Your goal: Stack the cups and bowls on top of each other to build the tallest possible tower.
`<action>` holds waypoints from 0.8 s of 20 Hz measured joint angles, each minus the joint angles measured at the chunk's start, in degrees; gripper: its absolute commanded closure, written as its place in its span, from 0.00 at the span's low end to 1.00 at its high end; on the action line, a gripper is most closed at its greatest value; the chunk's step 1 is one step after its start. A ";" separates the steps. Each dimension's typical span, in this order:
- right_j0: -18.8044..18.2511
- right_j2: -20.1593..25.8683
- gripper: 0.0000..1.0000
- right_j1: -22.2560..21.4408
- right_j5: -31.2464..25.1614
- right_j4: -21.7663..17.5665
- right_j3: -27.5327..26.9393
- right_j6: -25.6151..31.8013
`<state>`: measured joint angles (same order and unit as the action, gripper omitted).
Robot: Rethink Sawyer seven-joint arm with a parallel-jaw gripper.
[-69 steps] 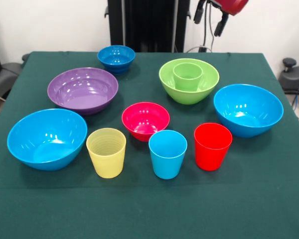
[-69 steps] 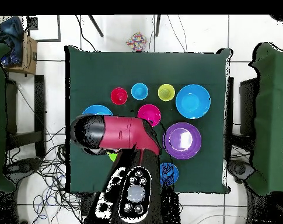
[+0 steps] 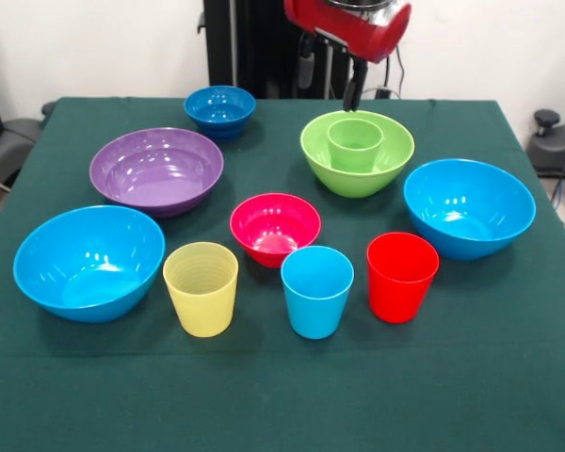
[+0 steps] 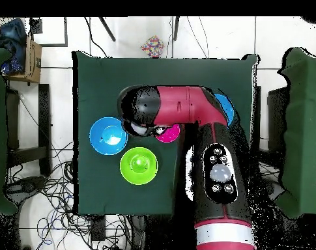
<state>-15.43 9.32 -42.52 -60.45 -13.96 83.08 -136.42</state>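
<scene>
The large lime-green bowl [image 3: 358, 179] stands at the back right with the green cup [image 3: 355, 143] upright inside it. The dark blue bowl [image 3: 219, 108], purple bowl [image 3: 156, 169], pink-red bowl [image 3: 275, 226] and two light blue bowls [image 3: 88, 262] [image 3: 468, 207] sit apart on the cloth. The yellow cup [image 3: 201, 288], light blue cup [image 3: 316, 291] and red cup [image 3: 401, 277] stand in a front row. The red arm [image 3: 348, 24] hangs high above the front cups. In the overhead view the arm's end with the gripper [image 4: 139, 125] is over the cups and hides them.
The dark green tablecloth [image 3: 282, 395] covers the whole table. The robot's black pedestal [image 3: 264, 47] stands behind the far edge. In the overhead view the arm [image 4: 186, 107] also hides the purple and dark blue bowls. Chairs flank the table [image 4: 297, 130].
The arm has swung from the front view's top right corner to the top centre, and now reaches across the table's middle. No cup or bowl has moved.
</scene>
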 measured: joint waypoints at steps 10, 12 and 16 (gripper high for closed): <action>-3.88 2.30 0.00 0.05 -4.21 -0.05 -1.87 0.00; -4.48 2.56 0.00 0.05 -4.92 -0.11 -2.31 0.00; -6.07 3.10 0.00 -0.19 -6.03 -0.21 -2.88 0.01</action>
<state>-21.50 12.42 -42.72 -66.49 -14.17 80.20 -136.41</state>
